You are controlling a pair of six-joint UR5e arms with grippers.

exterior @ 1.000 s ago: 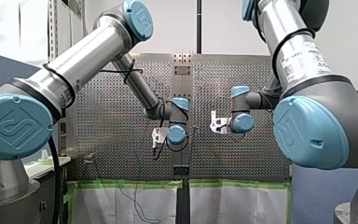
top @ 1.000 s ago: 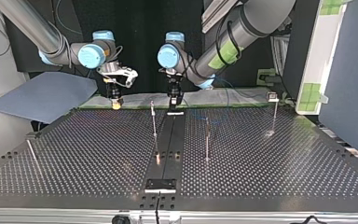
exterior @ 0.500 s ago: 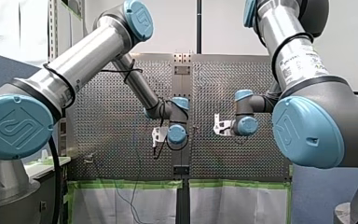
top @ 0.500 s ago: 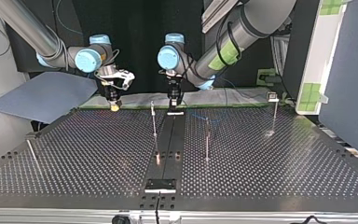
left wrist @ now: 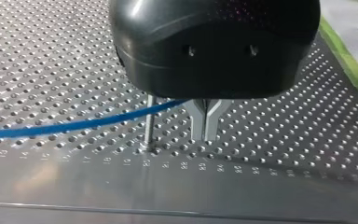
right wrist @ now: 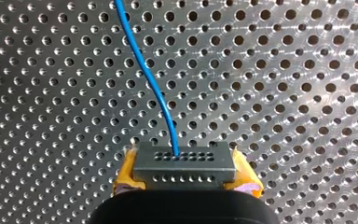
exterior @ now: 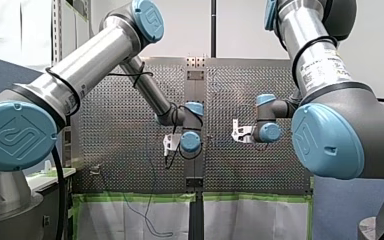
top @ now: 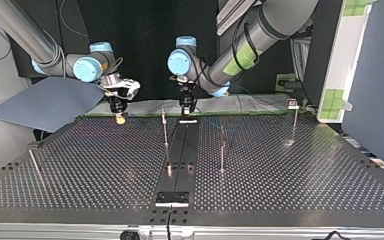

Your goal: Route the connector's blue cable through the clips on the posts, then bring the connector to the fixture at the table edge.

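In the right wrist view my right gripper [right wrist: 186, 183] is shut on the grey connector [right wrist: 185, 161], held between yellow pads [right wrist: 125, 173]. The blue cable [right wrist: 154, 86] leaves the connector over the perforated plate. In the top view this gripper [top: 120, 118] hangs low at the table's far edge, left of the middle. My left gripper [top: 187, 112] stands at the far end of the black centre strip. Its metal fingers [left wrist: 206, 125] are shut, and the blue cable [left wrist: 74, 126] runs in at their root, beside a thin post [left wrist: 148, 122].
Thin posts stand on the plate in the top view: one [top: 165, 127] near the strip, one [top: 222, 149] right of it, one with a clip [top: 293, 104] at the far right, one [top: 34, 164] at the left. The fixture [top: 172, 198] sits at the near edge.
My right gripper has carried the connector sideways, leftward in the top view and away from my left gripper. The left gripper has barely moved.
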